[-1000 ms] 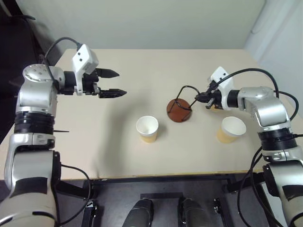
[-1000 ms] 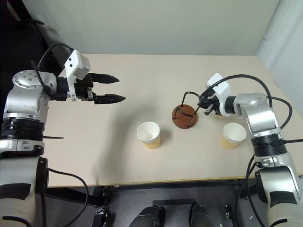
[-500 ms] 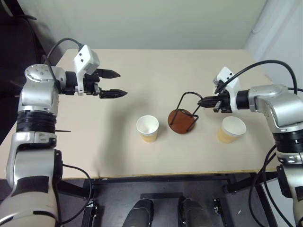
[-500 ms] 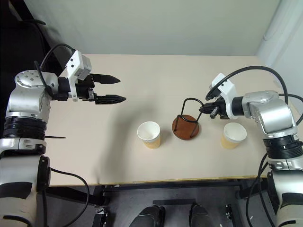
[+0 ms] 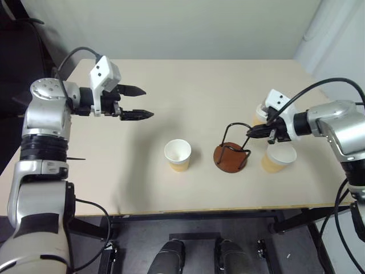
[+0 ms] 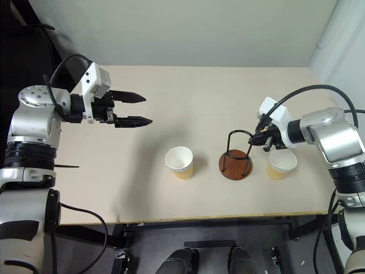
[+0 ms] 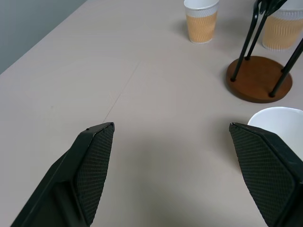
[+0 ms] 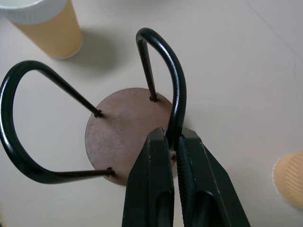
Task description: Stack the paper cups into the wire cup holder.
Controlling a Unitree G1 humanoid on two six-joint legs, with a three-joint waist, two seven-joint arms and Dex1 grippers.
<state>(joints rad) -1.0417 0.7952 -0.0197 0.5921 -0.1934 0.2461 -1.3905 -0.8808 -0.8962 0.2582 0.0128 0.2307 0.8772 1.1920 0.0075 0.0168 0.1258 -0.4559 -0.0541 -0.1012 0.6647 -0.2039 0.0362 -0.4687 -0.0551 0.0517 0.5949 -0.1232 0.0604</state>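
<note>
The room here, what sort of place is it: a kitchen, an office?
Probably a lab or test room, not a kitchen: a bare plain table against blank walls, with just paper cups and a wire cup holder laid out as props.

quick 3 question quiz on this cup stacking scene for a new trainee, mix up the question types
1. True or false: the right gripper is shut on a black wire loop of the round brown-based wire cup holder.
2. Multiple choice: the left gripper is A) holding a cup, B) open above the beige table, C) shut on the holder.
3. How many tan paper cups with white rims stand on the table?

Key:
1. True; its fingers pinch the loop.
2. B.
3. Three: one left of the holder, one right of it, one behind the right gripper. None sits in the holder.
</note>
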